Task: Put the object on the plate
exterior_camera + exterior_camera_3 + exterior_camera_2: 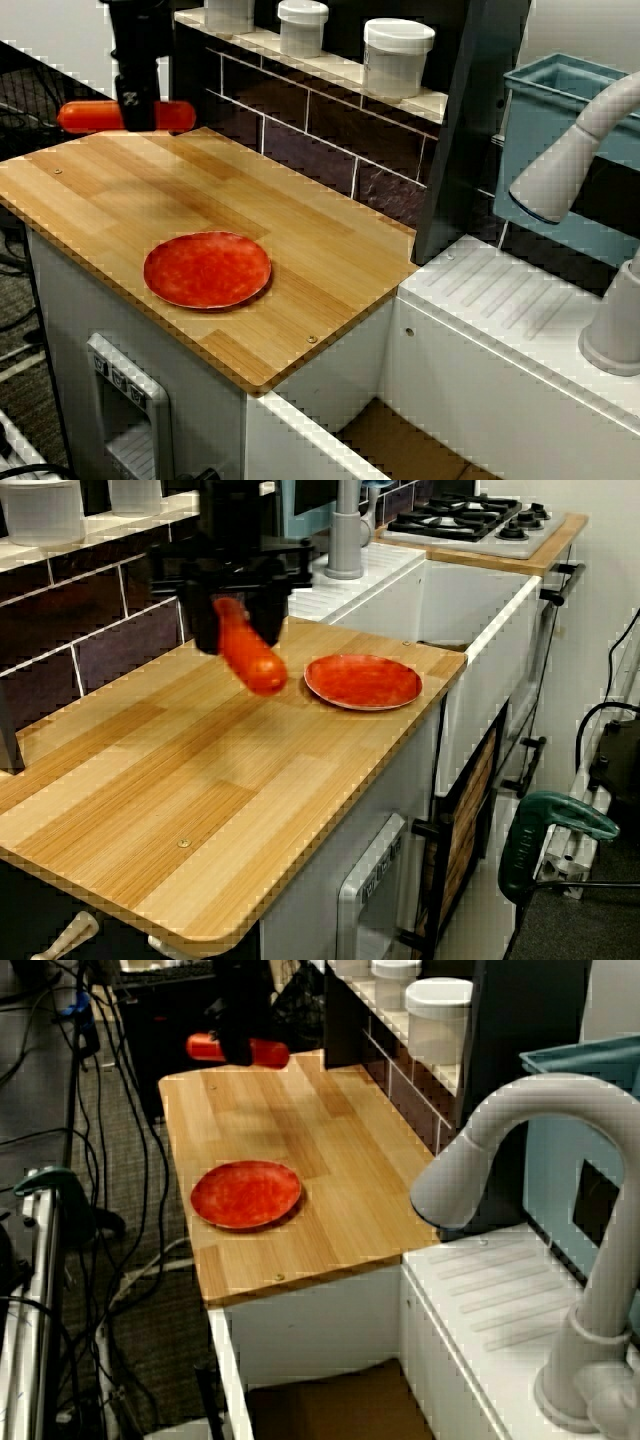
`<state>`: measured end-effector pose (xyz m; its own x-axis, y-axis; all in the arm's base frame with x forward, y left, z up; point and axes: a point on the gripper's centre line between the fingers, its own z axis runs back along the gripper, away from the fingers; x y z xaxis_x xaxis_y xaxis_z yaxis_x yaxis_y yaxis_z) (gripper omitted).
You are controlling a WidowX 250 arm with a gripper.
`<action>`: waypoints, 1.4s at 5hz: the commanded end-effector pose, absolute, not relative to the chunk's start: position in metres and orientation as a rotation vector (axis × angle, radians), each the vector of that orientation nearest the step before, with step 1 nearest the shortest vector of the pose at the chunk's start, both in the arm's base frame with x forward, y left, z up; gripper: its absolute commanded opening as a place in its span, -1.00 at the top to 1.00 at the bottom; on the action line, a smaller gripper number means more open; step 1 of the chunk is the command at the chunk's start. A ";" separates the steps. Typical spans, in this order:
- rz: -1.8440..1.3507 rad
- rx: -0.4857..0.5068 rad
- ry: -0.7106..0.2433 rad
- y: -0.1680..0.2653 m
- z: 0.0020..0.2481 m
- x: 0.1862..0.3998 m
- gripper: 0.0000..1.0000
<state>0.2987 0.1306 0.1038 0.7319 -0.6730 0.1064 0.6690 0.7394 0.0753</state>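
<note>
Nearest the lens is the wooden butcher-block table, a broad slab of pale and honey-toned strips that carries everything in play. Behind it runs a dark tiled backsplash whose ledge holds white lidded plastic jars, well apart from the action.

Next in size is the flat round red-orange plate, lying on the front half of the table and empty. The black robot gripper hangs at the far end of the table, well away from the plate. Its fingers are closed around the middle of the smooth red-orange sausage-shaped cylinder, which is held clear of the wood with both rounded ends sticking out either side.

The step in hand looks like the carry: the cylinder is lifted, and the plate has yet to receive it. To do it well, the arm should keep the cylinder level and high enough to clear the plate's thin rim, travel until the fingers are centred over the plate, then descend close to the surface before letting go. Since the cylinder is somewhat longer than the plate is wide and will roll readily, a low, centred release matters; dropping it from height or off-centre could send it over the edge.
</note>
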 end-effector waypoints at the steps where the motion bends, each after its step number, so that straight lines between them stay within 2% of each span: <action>1: -0.819 0.097 -0.191 0.099 0.123 0.260 1.00; 3: -0.845 0.130 -0.191 0.064 0.118 0.255 1.00; 5: -0.905 0.155 -0.158 0.025 0.093 0.261 1.00; 6: -0.945 0.179 -0.128 0.009 0.075 0.255 1.00; 7: -0.958 0.193 -0.120 0.005 0.067 0.251 1.00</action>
